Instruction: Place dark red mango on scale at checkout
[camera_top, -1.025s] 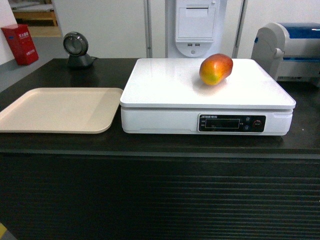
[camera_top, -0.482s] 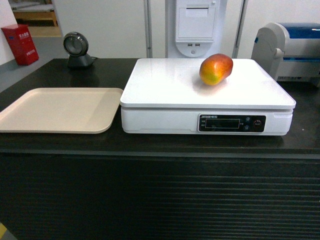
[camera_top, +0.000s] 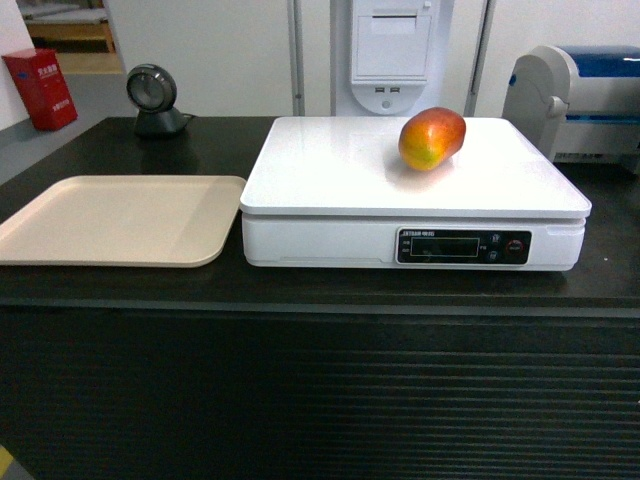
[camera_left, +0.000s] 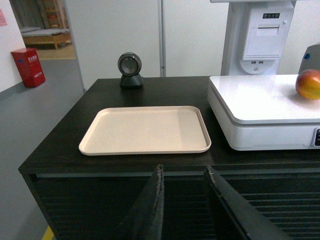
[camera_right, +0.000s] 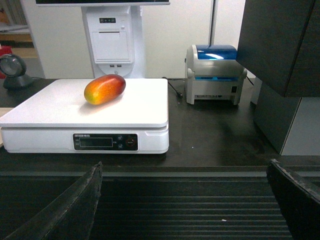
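The dark red mango (camera_top: 432, 138) lies on its side on the back right of the scale (camera_top: 330, 180), a white platform with a black display, which stands on the black checkout (camera_top: 320, 400). The left wrist view shows the mango (camera_left: 308, 84) at its right edge. In the right wrist view the mango (camera_right: 104, 89) rests on the scale (camera_right: 75, 107). My left gripper (camera_left: 183, 172) hangs before the counter's ribbed front, open by a narrow gap, holding nothing. My right gripper (camera_right: 185, 167) is wide open and empty, low in front of the counter. Neither gripper shows in the head view.
A flat beige tray (camera_top: 120, 220) lies left of the scale. A round black scanner (camera_top: 152, 98) stands at the back left, a blue-and-grey label printer (camera_right: 214, 74) at the back right, and a receipt terminal (camera_top: 392, 55) behind the scale. A dark cabinet (camera_right: 280, 45) rises at the far right.
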